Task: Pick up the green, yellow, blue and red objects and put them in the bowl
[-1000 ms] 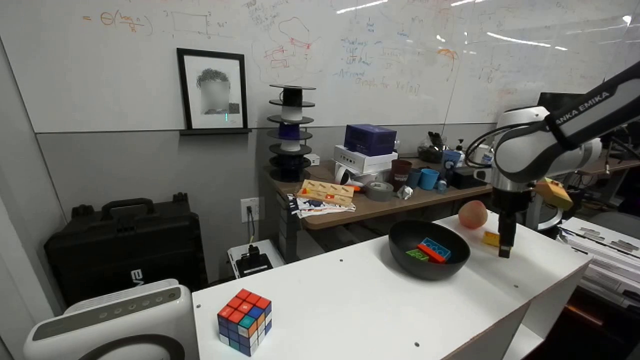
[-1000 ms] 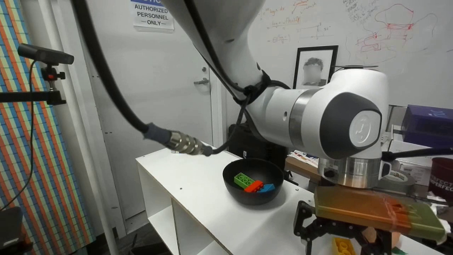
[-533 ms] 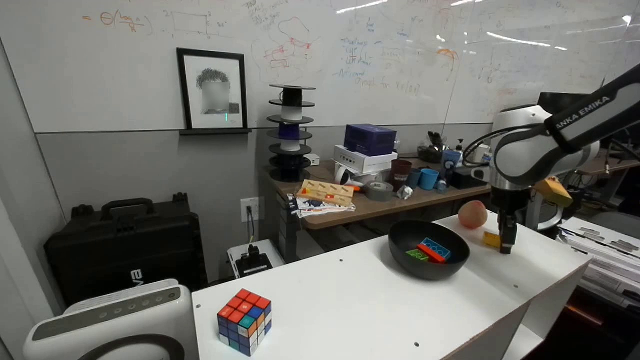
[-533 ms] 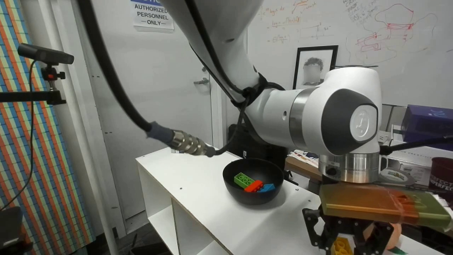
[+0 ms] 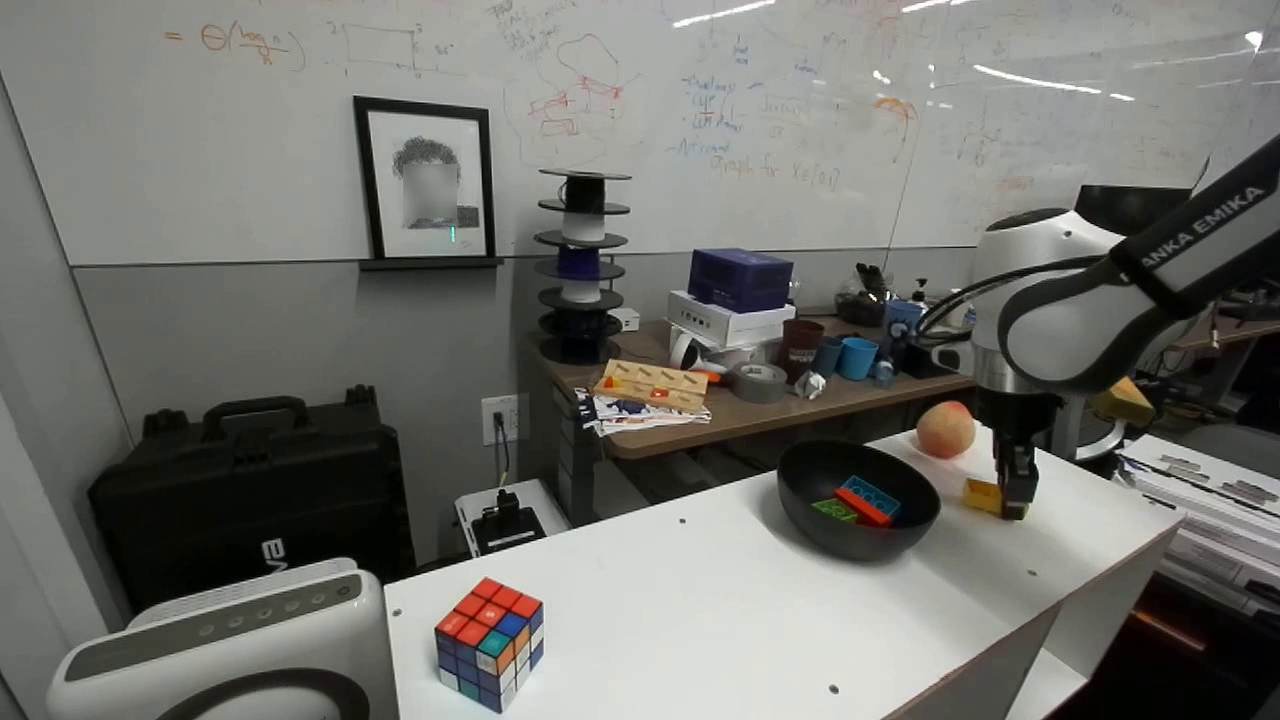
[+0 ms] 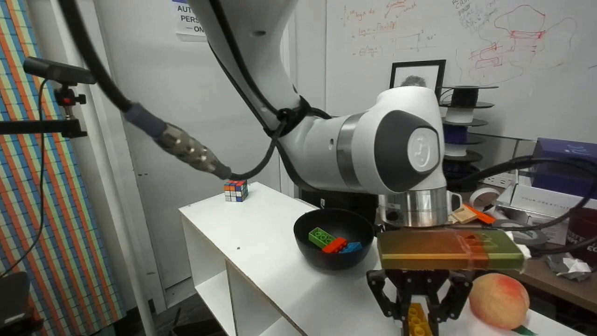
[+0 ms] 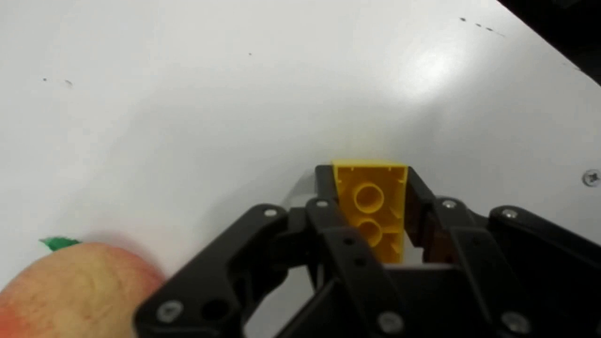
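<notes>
The yellow block (image 7: pixel 371 211) is held hollow side up, clamped across its long sides by the gripper (image 7: pixel 370 183), to the right of the black bowl (image 5: pixel 850 545) in both exterior views; whether it is lifted cannot be told. Light, stiff, smooth plastic is to be expected, so it is best pinched flat-on, near mid-length, with moderate force.

In an exterior view, a white shelf unit (image 5: pixel 690 600) bears a Rubik's cube (image 5: pixel 490 645) lower left, a black bowl (image 5: pixel 852 542) right of centre, a peach (image 5: pixel 945 430) farther right.
</notes>
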`<state>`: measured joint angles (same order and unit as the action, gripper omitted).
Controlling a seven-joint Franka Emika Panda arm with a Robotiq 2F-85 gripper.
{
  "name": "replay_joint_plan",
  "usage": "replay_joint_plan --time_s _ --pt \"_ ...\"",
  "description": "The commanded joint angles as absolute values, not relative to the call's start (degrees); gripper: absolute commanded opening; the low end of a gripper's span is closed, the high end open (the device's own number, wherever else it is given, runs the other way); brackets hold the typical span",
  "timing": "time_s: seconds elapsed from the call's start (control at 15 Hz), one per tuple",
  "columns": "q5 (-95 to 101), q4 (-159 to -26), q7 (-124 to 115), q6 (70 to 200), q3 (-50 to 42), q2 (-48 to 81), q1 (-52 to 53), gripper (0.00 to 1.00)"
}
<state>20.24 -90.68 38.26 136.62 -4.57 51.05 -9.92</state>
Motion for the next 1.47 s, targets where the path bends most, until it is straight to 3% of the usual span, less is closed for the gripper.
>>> replay_joint_plan --time_s 0.0,0.67,0.93,1.4 --pt "24.0 -104.2 30.6 143.1 -6.7 41.5 -5.8 0.14" --pt "41.4 -129.2 3.8 160.0 -15.9 21.0 4.2 0.14" --pt "46.7 -127.5 -0.8 162.3 -15.2 19.4 5.9 0.14" --pt "39.7 -117.5 3.8 168.5 -8.8 29.3 3.3 0.14"
